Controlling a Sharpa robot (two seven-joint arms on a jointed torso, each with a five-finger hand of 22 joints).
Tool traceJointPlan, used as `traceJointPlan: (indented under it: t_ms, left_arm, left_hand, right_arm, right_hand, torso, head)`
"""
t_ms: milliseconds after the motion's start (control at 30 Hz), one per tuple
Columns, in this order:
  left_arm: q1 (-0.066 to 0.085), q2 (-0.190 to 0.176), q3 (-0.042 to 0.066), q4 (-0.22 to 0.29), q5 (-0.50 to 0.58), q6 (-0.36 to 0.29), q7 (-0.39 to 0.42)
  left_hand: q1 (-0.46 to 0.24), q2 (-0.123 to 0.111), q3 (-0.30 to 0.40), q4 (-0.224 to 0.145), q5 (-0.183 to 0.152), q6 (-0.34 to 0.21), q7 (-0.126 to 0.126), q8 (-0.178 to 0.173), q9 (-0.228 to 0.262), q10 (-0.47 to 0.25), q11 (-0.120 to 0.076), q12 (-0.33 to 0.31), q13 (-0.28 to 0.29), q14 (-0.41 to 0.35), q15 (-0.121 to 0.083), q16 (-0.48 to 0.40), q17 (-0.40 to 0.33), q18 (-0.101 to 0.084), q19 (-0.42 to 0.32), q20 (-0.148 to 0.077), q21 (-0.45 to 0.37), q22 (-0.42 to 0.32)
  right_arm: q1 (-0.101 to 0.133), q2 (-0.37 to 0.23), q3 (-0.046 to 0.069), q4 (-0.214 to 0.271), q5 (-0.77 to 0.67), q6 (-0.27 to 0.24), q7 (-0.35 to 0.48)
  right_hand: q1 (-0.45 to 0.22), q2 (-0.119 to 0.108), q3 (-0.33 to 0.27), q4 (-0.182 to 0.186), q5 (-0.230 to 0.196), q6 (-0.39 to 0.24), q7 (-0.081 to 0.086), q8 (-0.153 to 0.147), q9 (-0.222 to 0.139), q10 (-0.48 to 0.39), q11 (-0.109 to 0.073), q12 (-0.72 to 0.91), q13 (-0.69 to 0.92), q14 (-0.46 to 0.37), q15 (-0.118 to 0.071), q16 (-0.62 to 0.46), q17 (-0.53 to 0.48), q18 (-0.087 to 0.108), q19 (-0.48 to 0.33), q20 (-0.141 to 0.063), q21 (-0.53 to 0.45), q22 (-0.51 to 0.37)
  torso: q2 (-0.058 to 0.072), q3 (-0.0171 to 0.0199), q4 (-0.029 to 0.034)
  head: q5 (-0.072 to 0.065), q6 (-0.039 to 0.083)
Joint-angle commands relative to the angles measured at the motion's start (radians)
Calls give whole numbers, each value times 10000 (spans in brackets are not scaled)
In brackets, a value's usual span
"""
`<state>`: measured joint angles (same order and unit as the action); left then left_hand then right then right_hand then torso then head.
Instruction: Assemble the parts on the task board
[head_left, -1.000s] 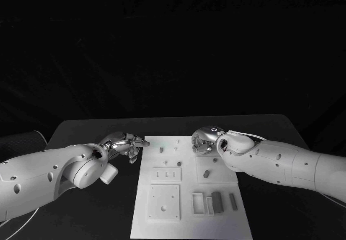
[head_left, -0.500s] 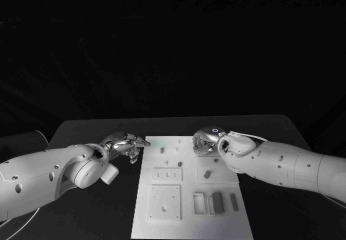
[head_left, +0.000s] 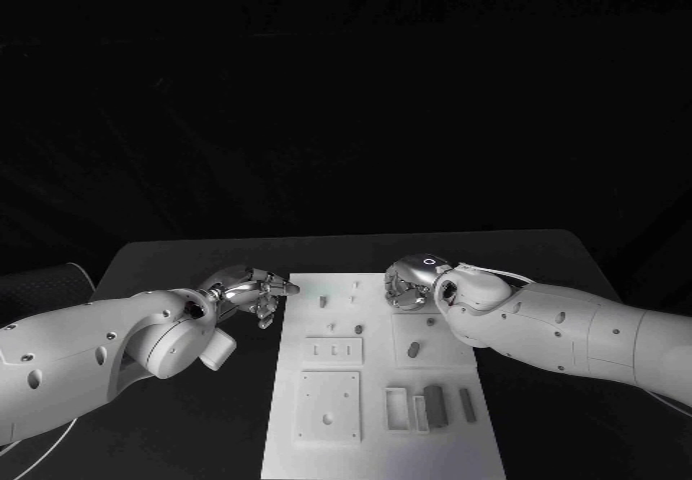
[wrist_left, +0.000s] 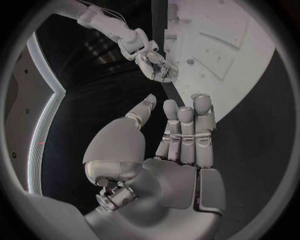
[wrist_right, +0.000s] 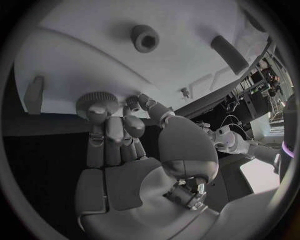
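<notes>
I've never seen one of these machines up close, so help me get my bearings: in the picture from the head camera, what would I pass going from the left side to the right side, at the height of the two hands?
Left arm → left hand → far end of the white task board → right hand → right arm.

The room is dark: in the head view the whole upper half is black and the worktop (head_left: 173, 262) barely separates from it. Light falls from above onto the task board (head_left: 378, 400), the brightest thing in the lower middle, and on both white arms, which shade off to grey underneath. Small highlights glint on the silver fingers (head_left: 277, 287). Both wrist views bend straight edges hard toward the rim, inside a dark circular frame. A bright strip glares at the left wrist view's left rim.
</notes>
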<state>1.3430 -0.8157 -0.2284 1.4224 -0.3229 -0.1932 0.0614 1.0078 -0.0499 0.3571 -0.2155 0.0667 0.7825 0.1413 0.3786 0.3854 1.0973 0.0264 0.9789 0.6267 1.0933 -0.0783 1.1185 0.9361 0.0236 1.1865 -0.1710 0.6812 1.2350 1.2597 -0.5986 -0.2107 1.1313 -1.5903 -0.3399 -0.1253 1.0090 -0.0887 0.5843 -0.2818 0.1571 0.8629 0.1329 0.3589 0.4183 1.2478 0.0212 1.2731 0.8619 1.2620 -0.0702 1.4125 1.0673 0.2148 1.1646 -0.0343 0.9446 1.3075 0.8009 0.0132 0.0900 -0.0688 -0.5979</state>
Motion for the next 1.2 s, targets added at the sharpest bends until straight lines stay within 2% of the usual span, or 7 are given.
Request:
traceJointPlan:
  t_ms: [33,167,367,600,933,1133,1200]
  left_arm:
    - [12,5,7,21,-13,128,37]
    - [12,-3,7,22,-13,126,28]
    - [12,-13,7,24,-13,82,6]
    - [12,-14,7,11,-13,65,-2]
    - [12,-15,7,14,-13,43,-2]
    - [12,-21,7,13,-13,24,-12]
    - [12,-19,7,16,-13,9,-27]
  left_hand:
    - [-58,45,61,22,-37,47,8,-54,17,-47,4,64,17,-16,-28,60,-18,830,-29,-72,36,12]
    - [-57,49,62,21,-36,48,8,-55,18,-48,4,64,17,-18,-28,64,-23,830,-29,-71,36,14]
    - [-56,53,65,20,-36,50,8,-56,20,-49,4,65,18,-21,-28,70,-31,831,-29,-71,36,16]
    - [-56,54,67,19,-37,53,8,-57,22,-54,5,65,18,-27,-27,76,-40,830,-32,-70,35,20]
    - [-58,55,68,18,-37,57,9,-58,25,-57,5,66,19,-33,-26,84,-50,830,-35,-68,34,24]
    - [-59,56,69,18,-37,59,9,-58,26,-59,5,67,19,-36,-26,90,-57,830,-36,-68,33,26]
    - [-59,56,69,18,-37,60,8,-58,27,-59,5,67,19,-37,-26,91,-58,830,-36,-67,33,27]
  right_arm:
    - [-102,-23,-71,-19,-112,495,-157]
    - [-102,-31,-71,-35,-159,526,-172]
    - [-103,-43,-71,-53,-218,656,-202]
    - [-106,-43,-71,-38,-232,665,-219]
    - [-106,-30,-70,26,-367,170,-365]
    - [-97,-141,-46,299,-568,-37,-565]
    - [-60,-182,-26,395,-651,-104,-630]
  right_hand:
    - [100,183,14,-93,34,96,-8,40,-5,28,-28,64,-13,233,-160,51,10,470,-50,-90,64,211]
    - [382,409,46,-120,90,122,-15,33,2,27,-33,78,-6,238,-163,69,48,470,-102,-111,102,221]
    - [669,573,16,-128,313,201,-31,48,26,24,-48,97,6,235,-173,91,91,470,-177,-114,171,229]
    - [663,467,-85,-119,376,231,-33,46,32,19,-49,93,4,217,-171,85,81,470,-212,-94,202,223]
    - [620,433,-152,-107,346,310,-50,69,48,27,-64,92,0,243,-180,98,121,470,-216,-77,227,213]
    - [594,368,-185,-98,354,401,-78,96,63,54,-91,89,-8,279,-197,107,143,470,-200,-74,250,203]
    - [593,362,-170,-96,507,449,-95,105,69,74,-107,81,-18,289,-210,101,134,470,-197,-74,257,196]
  torso:
    - [7,-7,5]
    - [9,-9,8]
    - [16,-6,5]
    - [16,-6,7]
    - [16,-1,7]
    - [13,-9,4]
    - [11,-16,5]
  head:
    - [-4,6]
    - [-17,-5]
    - [-3,-13]
    - [1,-8]
    - [-3,13]
    - [14,33]
    - [13,50]
